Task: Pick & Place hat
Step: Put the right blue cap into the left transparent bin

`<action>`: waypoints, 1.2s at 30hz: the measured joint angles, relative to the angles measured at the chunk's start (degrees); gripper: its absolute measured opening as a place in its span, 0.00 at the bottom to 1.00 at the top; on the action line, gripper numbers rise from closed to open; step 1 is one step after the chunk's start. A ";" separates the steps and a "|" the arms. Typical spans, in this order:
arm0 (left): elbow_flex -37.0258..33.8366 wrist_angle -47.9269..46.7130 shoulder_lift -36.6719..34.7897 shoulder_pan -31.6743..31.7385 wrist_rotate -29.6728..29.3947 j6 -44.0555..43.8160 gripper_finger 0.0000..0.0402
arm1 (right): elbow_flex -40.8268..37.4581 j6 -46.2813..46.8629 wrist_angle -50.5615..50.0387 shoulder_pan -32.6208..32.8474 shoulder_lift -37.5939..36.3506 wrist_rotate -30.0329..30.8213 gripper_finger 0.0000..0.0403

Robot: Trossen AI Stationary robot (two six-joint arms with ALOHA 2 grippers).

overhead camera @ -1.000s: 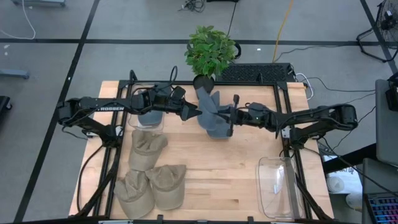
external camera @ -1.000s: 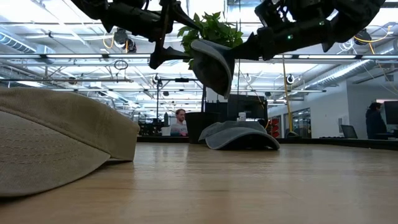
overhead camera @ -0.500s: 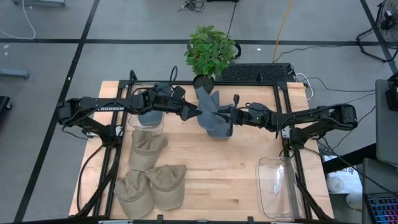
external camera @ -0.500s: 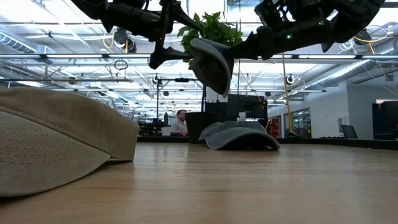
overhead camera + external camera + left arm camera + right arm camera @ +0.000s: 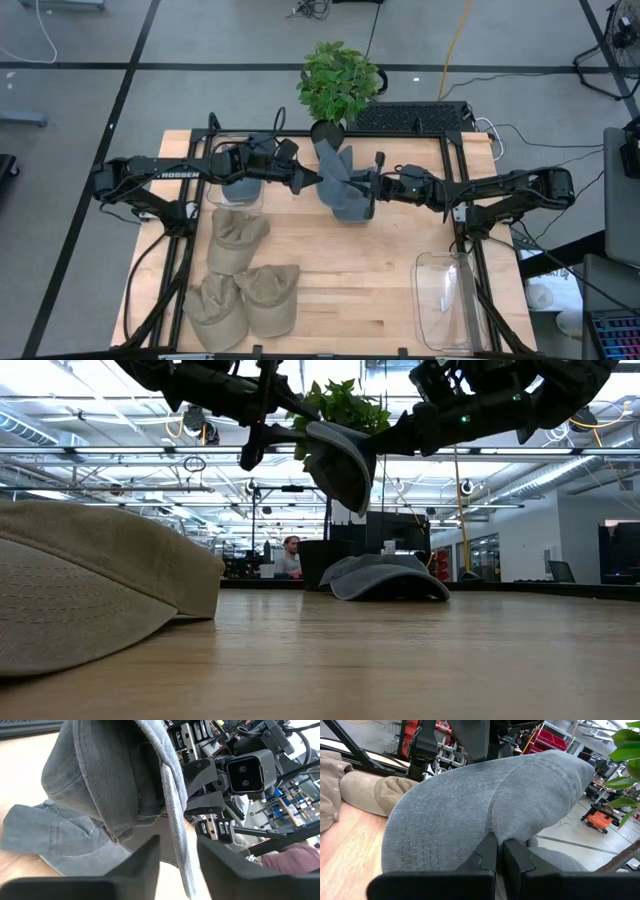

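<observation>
Pinched aloft between the right gripper's (image 5: 497, 851) pressed-together fingers, the grey hat (image 5: 338, 180) has its brim straddled by the left gripper's (image 5: 177, 851) half-spread fingers, so slipping is risked if it is released early.

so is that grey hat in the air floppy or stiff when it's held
Probably floppy in the crown: the grey hat sags below the right hand, which pinches its cloth. The brim looks stiffer, holding a straight edge between the left hand's fingers. Likely light.
</observation>
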 joint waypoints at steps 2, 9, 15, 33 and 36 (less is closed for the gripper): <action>0.00 0.00 0.00 0.02 -0.02 -0.21 0.23 | 0.00 0.00 0.00 0.00 0.00 0.00 0.00; 0.00 0.19 0.00 -0.02 0.04 0.57 0.03 | 0.00 0.20 -0.06 -0.02 0.00 0.05 0.00; 0.00 0.15 0.00 -0.02 0.03 1.92 0.07 | 0.00 0.22 -0.04 0.00 0.00 0.02 0.00; -0.04 -0.13 0.00 0.13 0.15 3.43 0.04 | 0.04 6.86 -7.04 0.39 -3.28 0.11 0.39; -0.04 -0.13 0.00 0.13 0.50 3.43 0.02 | 0.04 7.37 -11.44 0.39 -6.23 0.16 0.48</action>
